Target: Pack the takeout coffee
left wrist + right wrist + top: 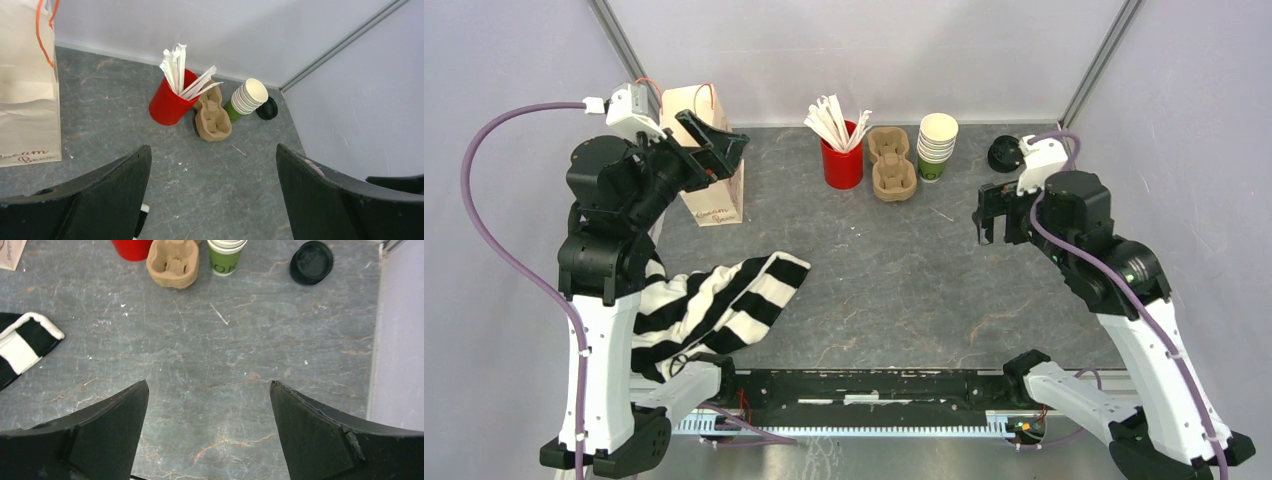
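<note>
Top external view gives no sight of the takeout coffee; left gripper (719, 150) and right gripper (996, 222) both gape, holding nothing, grey table (904, 270) stretching right of the paper bag (714, 198).

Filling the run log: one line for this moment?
left pincer open, empty; right pincer open, empty; paper bag upright; lidded cup unseen

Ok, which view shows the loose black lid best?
Right wrist: the black lid is whole, close and unobstructed. Top external shows it small, at the far right. Left wrist shows it partly behind the cup stack.
</note>
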